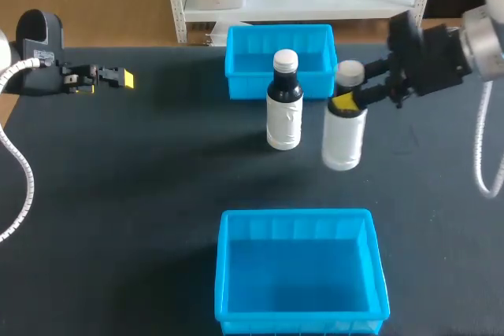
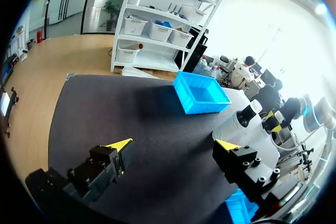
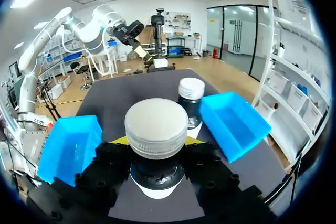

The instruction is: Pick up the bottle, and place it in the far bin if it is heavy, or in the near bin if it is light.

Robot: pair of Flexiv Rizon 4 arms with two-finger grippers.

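Bright ceiling lights, soft shadows on the table; washed-out glare beyond

A: What does the left arm look like?
B: A black rounded housing with a white ribbed cable looping from it. The left claw is black and blocky, with two wedge-shaped yellow tips and small screw holes.
A: And the right arm?
B: A pale silver wrist, a white cable, and the black right claw, also yellow-tipped, its finger blocks dotted with screw holes.
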